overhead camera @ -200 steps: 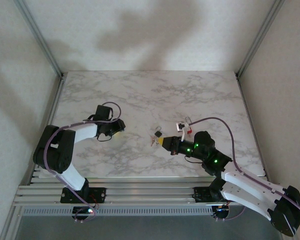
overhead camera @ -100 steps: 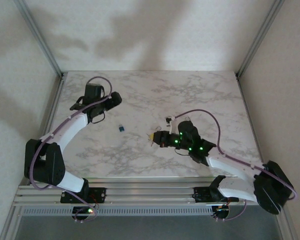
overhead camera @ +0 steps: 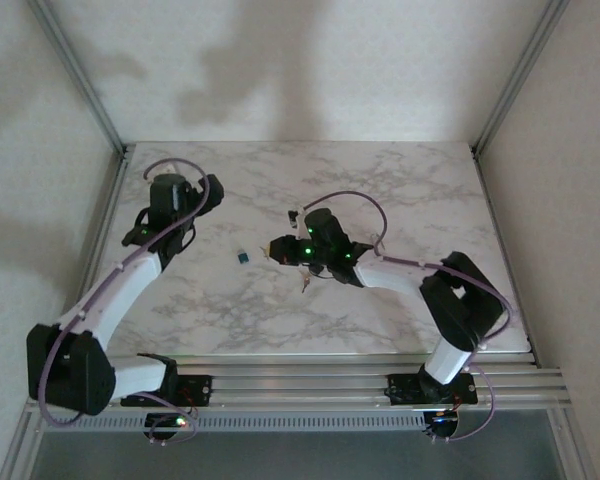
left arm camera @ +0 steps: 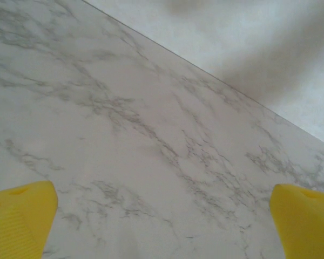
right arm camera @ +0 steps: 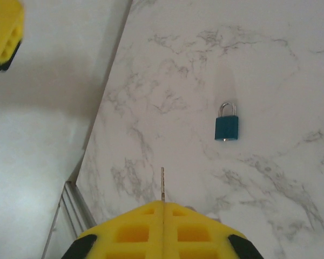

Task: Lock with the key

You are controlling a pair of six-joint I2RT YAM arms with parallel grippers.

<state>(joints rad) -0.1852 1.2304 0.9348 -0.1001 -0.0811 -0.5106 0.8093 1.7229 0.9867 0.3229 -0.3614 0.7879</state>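
Holds the key pinched in the pressed-together right gripper near the blue padlock, with the left gripper spread wide apart from it; mid-approach, likely needs the blade lined up with the keyhole.

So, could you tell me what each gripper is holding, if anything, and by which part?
The right gripper pinches the key by its head end, blade sticking out past the fingers. The left gripper is open and holds nothing.
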